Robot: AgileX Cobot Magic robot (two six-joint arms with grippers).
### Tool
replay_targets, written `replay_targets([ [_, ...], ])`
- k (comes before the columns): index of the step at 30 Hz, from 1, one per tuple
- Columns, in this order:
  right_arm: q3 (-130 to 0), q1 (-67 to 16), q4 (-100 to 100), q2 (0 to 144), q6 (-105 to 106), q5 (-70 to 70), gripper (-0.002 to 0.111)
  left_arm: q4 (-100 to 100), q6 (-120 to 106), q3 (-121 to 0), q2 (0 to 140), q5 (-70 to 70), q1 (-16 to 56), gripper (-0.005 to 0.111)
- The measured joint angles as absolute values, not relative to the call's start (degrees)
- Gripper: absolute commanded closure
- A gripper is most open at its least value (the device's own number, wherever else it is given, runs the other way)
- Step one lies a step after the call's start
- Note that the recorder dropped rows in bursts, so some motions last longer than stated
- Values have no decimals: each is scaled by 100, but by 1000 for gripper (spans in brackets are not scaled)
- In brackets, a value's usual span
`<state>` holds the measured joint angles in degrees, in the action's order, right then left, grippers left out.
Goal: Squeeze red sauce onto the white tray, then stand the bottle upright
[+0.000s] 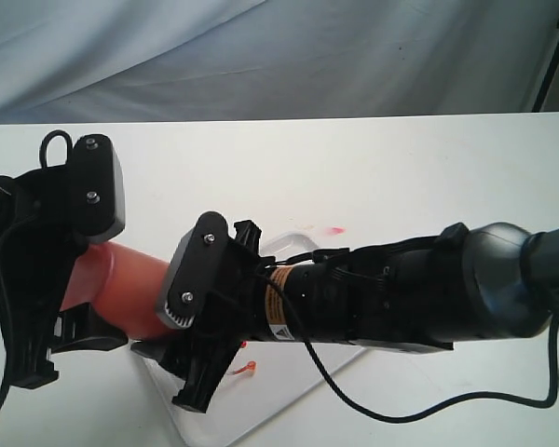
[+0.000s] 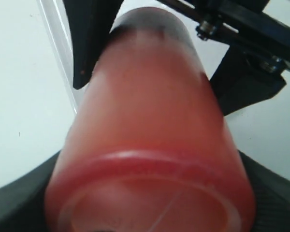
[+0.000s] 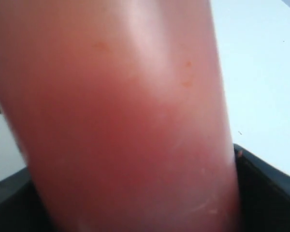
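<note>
left gripper [image 1: 87, 270] and right gripper [image 1: 194, 321] are both pinching the tipped bottle [image 1: 121, 279] over the tray [image 1: 279, 396], few sauce spots [image 1: 334, 229] showing lower centre, uprighting not done.

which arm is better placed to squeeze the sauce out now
Right, probably: the right gripper clamps the bottle mid-body above the white tray, while the left gripper only holds its base end.

Bottle [image 1: 121, 277]: translucent orange-red, with a deeper red band at the base rim. Red sauce [image 1: 334, 229]: small pink-red smears. White tray [image 1: 272, 402]: glossy white, unpatterned. Table [image 1: 373, 168]: plain white. Right arm [image 1: 401, 289]: black with an orange label. Backdrop cloth [image 1: 261, 56]: pale blue-grey.
</note>
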<state>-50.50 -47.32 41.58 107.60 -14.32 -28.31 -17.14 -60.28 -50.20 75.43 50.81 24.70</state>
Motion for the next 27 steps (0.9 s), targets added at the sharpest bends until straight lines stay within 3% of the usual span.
replay_targets([
  [2,-5050,-4732,4146,10760,-1371,-2797,69,-1729,-6052,-5020,7543,5081,2470,107],
  [5,-5050,-4755,4146,10760,-1297,-2687,103,-1738,-6078,-5020,7543,5068,2470,107],
  [7,-5074,-4767,4132,10760,-1243,-2628,108,-1743,-6087,-5020,7543,5068,2470,107],
  [20,-5083,-4787,4029,10760,-1151,-2600,108,-1743,-6098,-5020,7543,5043,2470,107],
  [22,-5083,-4787,4029,10760,-1151,-2625,101,-1752,-6098,-5020,7543,5043,2470,107],
  [24,-5083,-4787,4029,10760,-1151,-2625,87,-1752,-6098,-5020,7543,5043,2470,107],
  [26,-5083,-4787,4029,10760,-1151,-2625,69,-1752,-6098,-5020,7543,5043,2470,107],
  [27,-5083,-4787,4029,10760,-1151,-2625,53,-1752,-6098,-5020,7543,5043,2470,107],
])
